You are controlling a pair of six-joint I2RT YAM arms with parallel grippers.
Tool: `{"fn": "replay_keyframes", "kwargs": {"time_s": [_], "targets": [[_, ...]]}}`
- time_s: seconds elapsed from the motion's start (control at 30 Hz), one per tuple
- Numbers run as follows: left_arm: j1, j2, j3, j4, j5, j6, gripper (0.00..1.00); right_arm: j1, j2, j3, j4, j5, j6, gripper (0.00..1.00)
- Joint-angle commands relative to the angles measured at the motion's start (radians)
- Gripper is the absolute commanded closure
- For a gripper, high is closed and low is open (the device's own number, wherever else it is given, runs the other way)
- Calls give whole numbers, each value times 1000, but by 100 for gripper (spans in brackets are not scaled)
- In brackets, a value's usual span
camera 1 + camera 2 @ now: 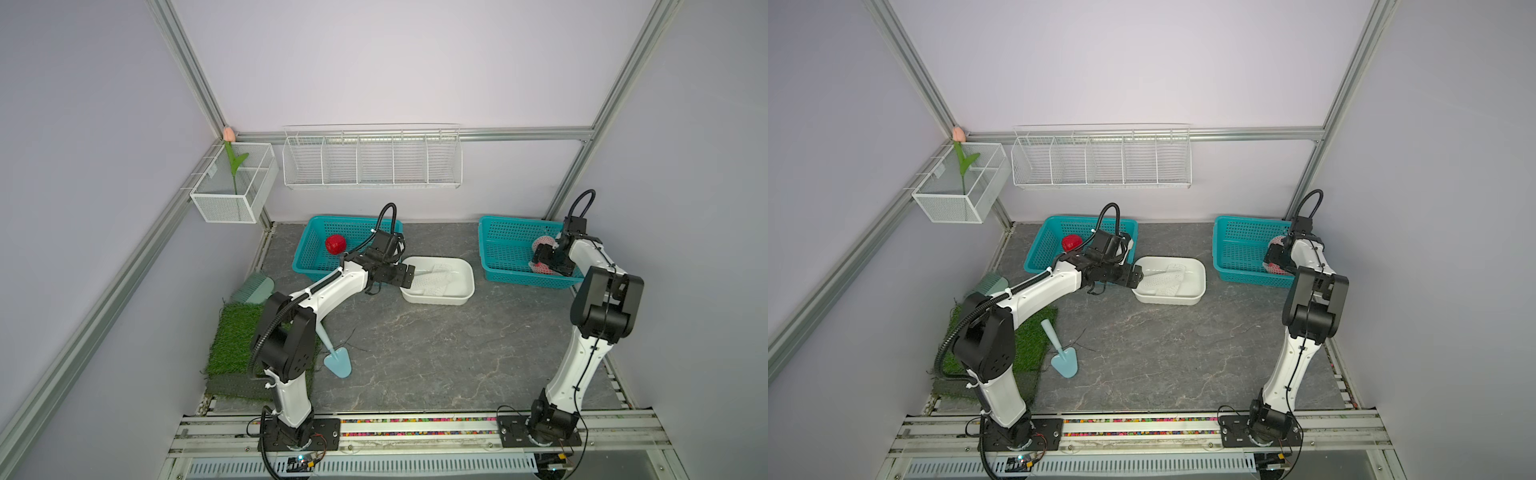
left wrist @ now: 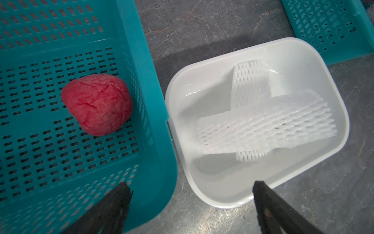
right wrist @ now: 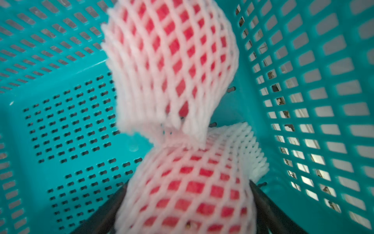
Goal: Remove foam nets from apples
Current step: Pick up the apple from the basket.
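In both top views the work falls into 2 areas. Left of centre, a teal perforated plastic basket (image 1: 309,266) holds a bare deep-red round apple (image 1: 335,243). The left wrist view shows another bare fruit on that basket's floor, a pinkish-red streaked apple (image 2: 97,104). Just right of this basket sits a white rounded plastic tub (image 1: 436,298). It holds 2 flattened white foam mesh sleeves, the upper sleeve (image 2: 263,123) lying crosswise over the lower sleeve (image 2: 251,81). The left gripper (image 2: 191,185) hangs above the gap between basket and tub, jaws spread wide, nothing between them.

Toward the right edge of the table, the right gripper (image 1: 539,258) reaches down into the other teal perforated basket (image 1: 505,253). The right wrist view shows 2 red apples there, each in white foam mesh. The dark fingers (image 3: 271,212) flank the nearer netted apple (image 3: 188,210), and its net touches that of the farther netted apple (image 3: 174,60). Whether the fingers press the fruit yet cannot be told.

By this layout, 2 of 4 apples look done and the step in hand is seizing number 3. The next move likely calls for a firm hold on the fruit through the soft mesh. It must then lift clear of its neighbour, with a loose net end left free for the idle left gripper to pull.
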Motion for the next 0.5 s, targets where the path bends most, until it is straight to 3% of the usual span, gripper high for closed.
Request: {"fn": "replay_keyframes", "kwargs": {"time_s": [0.0, 0.27, 0.47], "targets": [[-1, -15, 8, -1, 11, 7, 4, -2, -54, -20, -1, -23, -16, 24], [-1, -33, -4, 12, 18, 11, 4, 12, -145, -55, 22, -28, -29, 24], [-2, -71, -25, 99, 96, 35, 2, 29, -245, -106, 36, -92, 0, 23]]}}
